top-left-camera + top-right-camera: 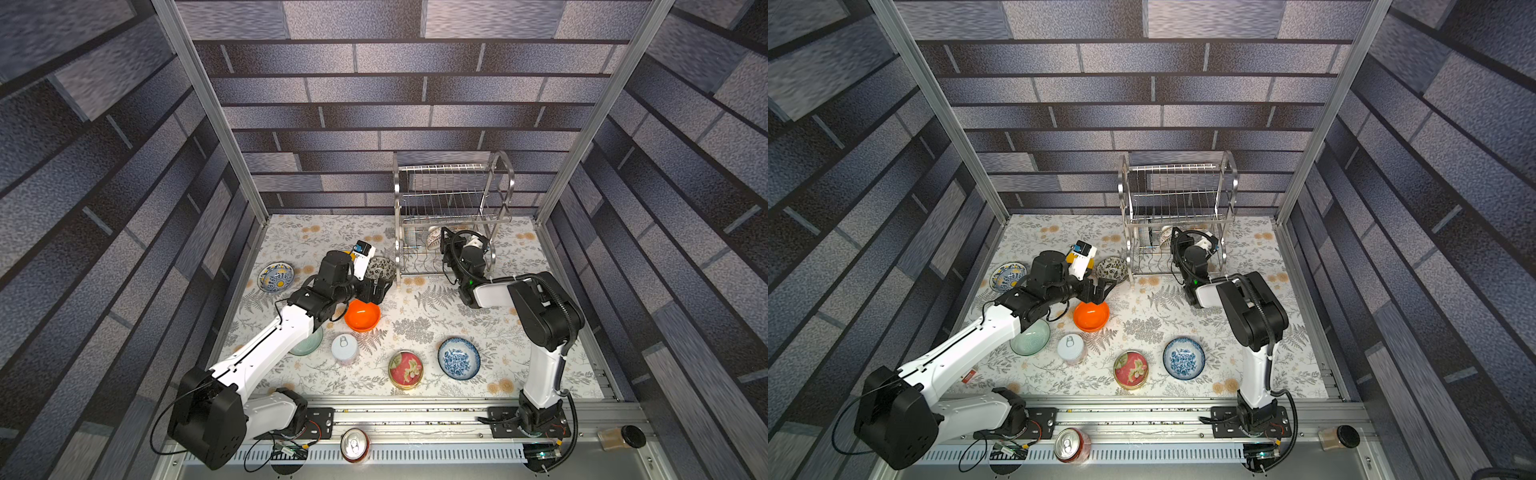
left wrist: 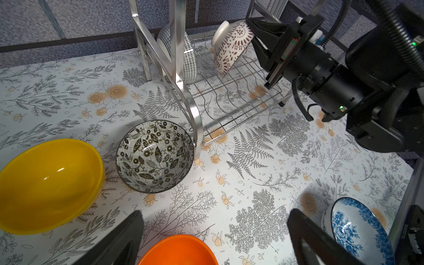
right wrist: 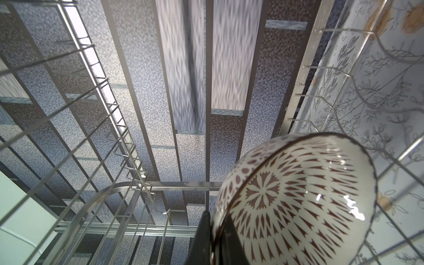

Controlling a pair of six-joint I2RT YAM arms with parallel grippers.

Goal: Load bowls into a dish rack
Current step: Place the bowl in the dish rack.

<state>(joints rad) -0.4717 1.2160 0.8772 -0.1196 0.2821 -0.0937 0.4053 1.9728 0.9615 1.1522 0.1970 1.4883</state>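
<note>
The steel dish rack (image 1: 451, 216) (image 1: 1177, 212) stands at the back. Inside its lower tier my right gripper (image 1: 442, 243) (image 3: 211, 229) is shut on the rim of a white bowl with a brown pattern (image 2: 231, 48) (image 3: 293, 202), held tilted over the wires. A white lattice bowl (image 2: 189, 59) stands in a slot beside it. My left gripper (image 1: 384, 291) (image 2: 215, 218) hangs open high over the table near the orange bowl (image 1: 362, 315) (image 2: 179, 250), holding nothing. On the table lie a dark floral bowl (image 1: 380, 268) (image 2: 154, 156), a yellow bowl (image 2: 50, 183), a blue floral bowl (image 1: 458, 358), a pale green bowl (image 1: 1030, 343) and a yellow-blue patterned bowl (image 1: 275, 277).
A white pull-tab can (image 1: 345, 348) and a flat red tin (image 1: 405, 369) sit near the table's front. A drink can (image 1: 354, 445) and a jar (image 1: 621, 437) lie on the front rail. The dark floral bowl touches the rack's arched side frame (image 2: 195, 119).
</note>
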